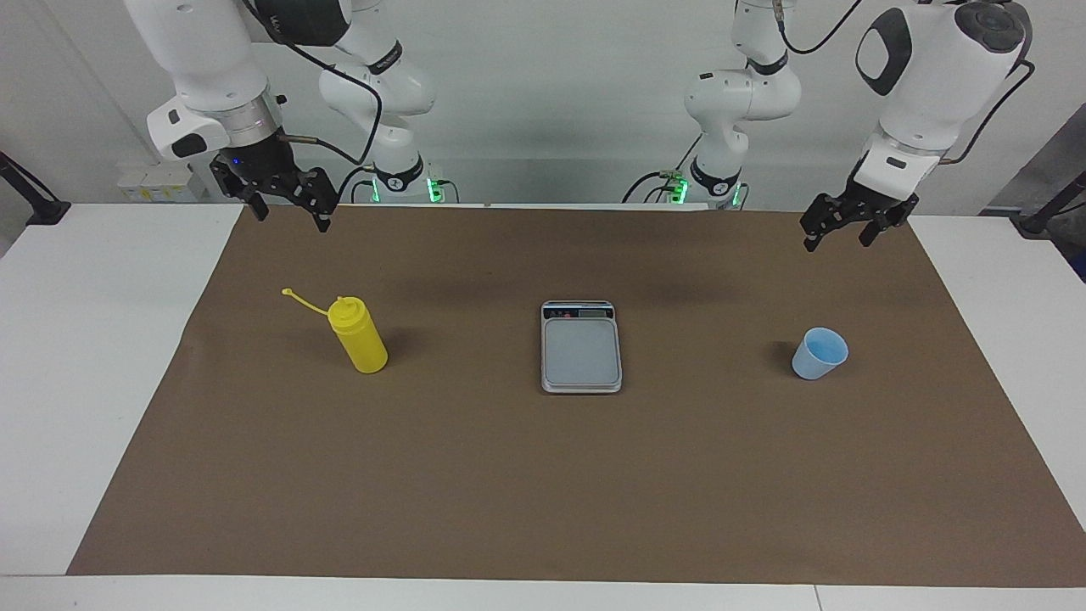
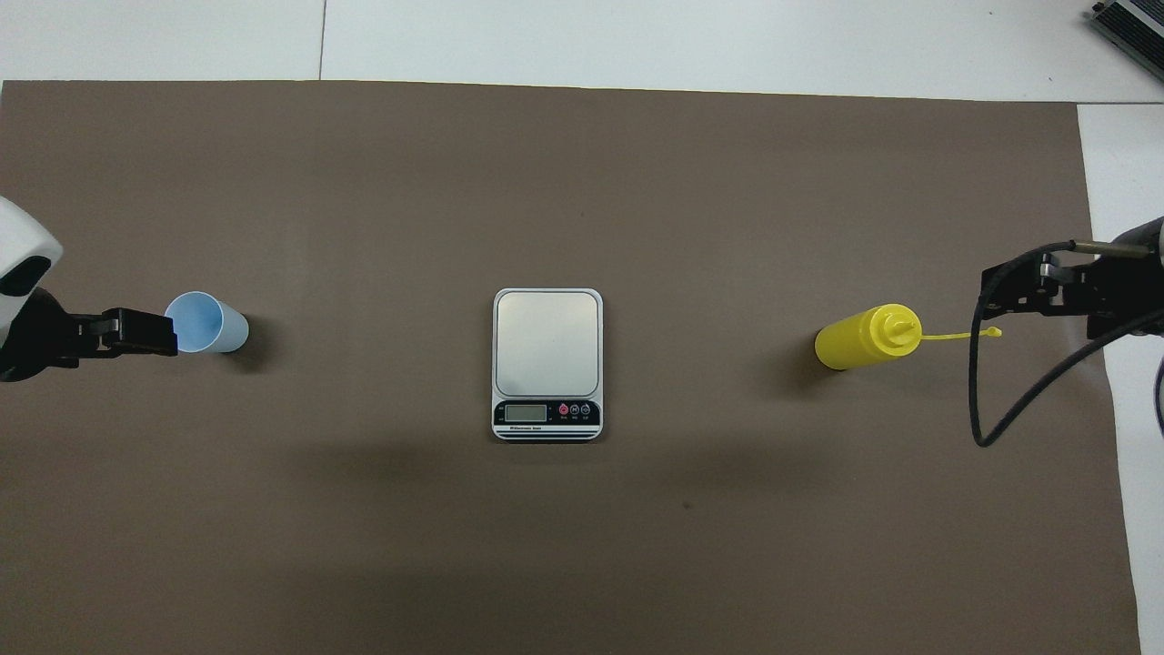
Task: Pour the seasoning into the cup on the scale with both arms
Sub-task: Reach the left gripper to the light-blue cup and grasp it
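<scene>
The yellow seasoning bottle [image 1: 361, 339] stands upright on the brown mat toward the right arm's end, its cap strap hanging off the nozzle; it also shows in the overhead view [image 2: 859, 338]. The silver-grey scale [image 1: 581, 352] [image 2: 546, 346] lies mid-table with its plate bare. The light-blue cup [image 1: 820, 354] [image 2: 207, 323] stands upright toward the left arm's end. My left gripper [image 1: 836, 243] [image 2: 136, 332] is open and empty, raised over the mat, apart from the cup. My right gripper [image 1: 293, 222] [image 2: 1000, 291] is open and empty, raised and apart from the bottle.
The brown mat [image 1: 543, 492] covers most of the white table [image 1: 85, 382]. A black cable loop [image 2: 978, 400] hangs from the right arm beside the bottle. Black clamps [image 1: 34, 204] sit at the table's corners nearest the robots.
</scene>
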Tool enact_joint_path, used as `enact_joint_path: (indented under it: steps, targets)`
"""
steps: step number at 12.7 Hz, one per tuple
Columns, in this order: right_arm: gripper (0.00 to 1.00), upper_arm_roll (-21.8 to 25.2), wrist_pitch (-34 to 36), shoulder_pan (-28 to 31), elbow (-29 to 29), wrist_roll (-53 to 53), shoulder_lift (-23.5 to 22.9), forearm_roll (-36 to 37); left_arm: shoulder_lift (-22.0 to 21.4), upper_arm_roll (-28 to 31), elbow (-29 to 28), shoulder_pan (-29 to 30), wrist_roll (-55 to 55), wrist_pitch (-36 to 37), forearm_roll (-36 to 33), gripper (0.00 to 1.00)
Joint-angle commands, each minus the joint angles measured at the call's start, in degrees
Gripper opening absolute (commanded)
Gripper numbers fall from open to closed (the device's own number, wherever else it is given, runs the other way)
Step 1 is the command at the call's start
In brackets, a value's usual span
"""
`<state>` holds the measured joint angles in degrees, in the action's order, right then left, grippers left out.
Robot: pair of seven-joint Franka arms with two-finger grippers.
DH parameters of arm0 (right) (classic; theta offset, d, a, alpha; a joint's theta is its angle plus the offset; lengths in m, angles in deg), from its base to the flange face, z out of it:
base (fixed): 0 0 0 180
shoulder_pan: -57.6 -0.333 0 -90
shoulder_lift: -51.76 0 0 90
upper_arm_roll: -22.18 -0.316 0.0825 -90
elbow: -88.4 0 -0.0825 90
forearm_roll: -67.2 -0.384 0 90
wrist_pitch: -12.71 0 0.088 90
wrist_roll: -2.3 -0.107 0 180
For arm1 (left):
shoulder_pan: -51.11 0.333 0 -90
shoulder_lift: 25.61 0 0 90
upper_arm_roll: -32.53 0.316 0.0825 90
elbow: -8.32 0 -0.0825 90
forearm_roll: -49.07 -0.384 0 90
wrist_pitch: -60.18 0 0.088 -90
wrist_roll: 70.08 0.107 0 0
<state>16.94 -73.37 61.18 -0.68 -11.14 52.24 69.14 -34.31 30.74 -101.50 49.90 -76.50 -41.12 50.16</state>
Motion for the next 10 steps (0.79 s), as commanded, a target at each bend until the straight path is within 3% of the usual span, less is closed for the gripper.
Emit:
enact_joint_path:
  steps: [1, 6, 10]
  targets:
    - [1.0, -0.3, -0.05, 0.55, -1.35, -0.79, 1.18, 0.52, 3.33, 0.29, -0.39, -0.11, 0.27, -3.55, 1.81, 1.0]
    - [1.0, -0.3, -0.05, 0.55, -1.35, -0.79, 1.18, 0.52, 12.3, 0.29, -0.39, -0.2, 0.53, -11.71, 1.81, 1.0]
    - [1.0, -0.3, -0.05, 0.55, -1.35, -0.79, 1.18, 0.52, 13.45, 0.38, -3.28, 0.15, 0.53, -18.65, 1.81, 1.0]
